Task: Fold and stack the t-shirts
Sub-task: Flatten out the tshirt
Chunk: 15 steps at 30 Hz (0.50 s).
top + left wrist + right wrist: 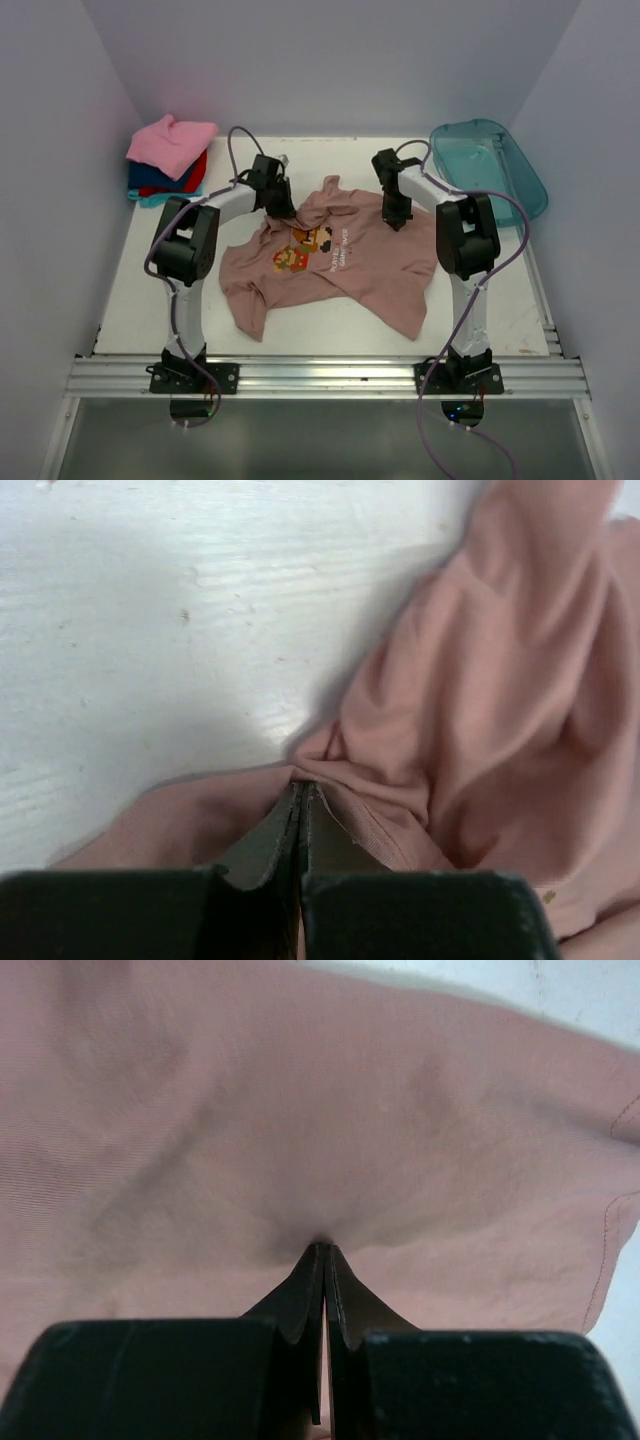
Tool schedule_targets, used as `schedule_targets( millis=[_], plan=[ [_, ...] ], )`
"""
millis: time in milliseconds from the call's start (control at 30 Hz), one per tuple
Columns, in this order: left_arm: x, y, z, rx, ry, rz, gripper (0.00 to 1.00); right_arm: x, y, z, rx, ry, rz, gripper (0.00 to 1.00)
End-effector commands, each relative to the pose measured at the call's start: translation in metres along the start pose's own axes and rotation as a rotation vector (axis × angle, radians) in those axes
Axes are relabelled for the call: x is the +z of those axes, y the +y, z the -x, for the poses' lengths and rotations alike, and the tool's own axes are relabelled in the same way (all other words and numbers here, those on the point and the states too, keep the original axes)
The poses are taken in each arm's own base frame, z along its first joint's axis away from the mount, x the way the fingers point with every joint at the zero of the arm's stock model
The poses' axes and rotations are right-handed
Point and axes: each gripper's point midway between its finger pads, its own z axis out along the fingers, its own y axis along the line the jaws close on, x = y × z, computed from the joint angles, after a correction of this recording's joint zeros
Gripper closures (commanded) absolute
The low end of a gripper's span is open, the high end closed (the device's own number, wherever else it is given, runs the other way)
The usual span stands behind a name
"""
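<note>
Where the left gripper (300, 792) meets the cloth, its jaws are pressed together on a pinched ridge of the dusty pink-brown tee (345, 265), at the shirt's upper left edge in the overhead view. The right gripper (323, 1252) is also clamped on a small fold of the same fabric, near the shirt's upper right part. The tee is spread face up and wrinkled at the centre of the white table (140, 310), and its pixel-character print (298, 250) is seen below and between the two grippers. The table is closed in on three sides by pale walls (60, 150). A stack of folded tees (168, 165), bright pink over red, blue and teal, is set in the upper left corner, well apart from the shirt. A translucent teal tub (490, 165) is seen at the upper right, at the table's edge.
</note>
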Motion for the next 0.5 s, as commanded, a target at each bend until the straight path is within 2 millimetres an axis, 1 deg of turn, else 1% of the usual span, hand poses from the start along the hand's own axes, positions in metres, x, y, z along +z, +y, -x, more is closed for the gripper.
schedule_targets(
  millis=[0,33,100,133,200,233,300,333,367,400,433,467],
  plan=[
    [0.012,0.040,0.014,-0.082,-0.015,0.167,1.00,-0.007,0.006,0.020,0.005,-0.040,0.042,1.00],
    [0.018,0.058,0.012,-0.106,-0.010,0.208,1.00,-0.008,0.007,0.020,0.001,-0.038,0.046,1.00],
    [0.023,0.076,0.013,-0.140,-0.007,0.256,1.00,-0.011,0.006,0.023,-0.009,-0.037,0.045,1.00],
    [0.020,0.093,0.019,-0.165,-0.024,0.292,1.00,-0.012,0.006,0.024,-0.011,-0.042,0.045,1.00],
    [0.019,0.108,0.028,-0.200,-0.044,0.315,1.00,-0.013,0.004,0.030,-0.010,-0.058,0.046,1.00],
    [0.015,0.123,0.039,-0.228,-0.067,0.327,1.00,-0.013,0.004,0.031,-0.012,-0.057,0.046,1.00],
    [0.013,0.138,0.049,-0.264,-0.081,0.342,1.00,-0.012,0.004,0.034,-0.011,-0.057,0.048,1.00],
    [0.007,0.153,0.056,-0.294,-0.097,0.358,1.00,-0.012,0.004,0.036,-0.008,-0.059,0.049,1.00],
    [0.004,0.158,0.066,-0.308,-0.112,0.360,1.00,-0.012,0.005,0.038,-0.006,-0.061,0.054,1.00],
    [0.003,0.167,0.070,-0.329,-0.119,0.369,1.00,-0.011,0.004,0.038,-0.007,-0.054,0.050,1.00],
    [-0.003,0.179,0.077,-0.350,-0.136,0.378,1.00,-0.008,0.003,0.038,-0.006,-0.046,0.047,1.00],
    [-0.007,0.182,0.086,-0.359,-0.150,0.380,1.00,-0.007,0.003,0.039,-0.003,-0.046,0.046,1.00]
  ],
)
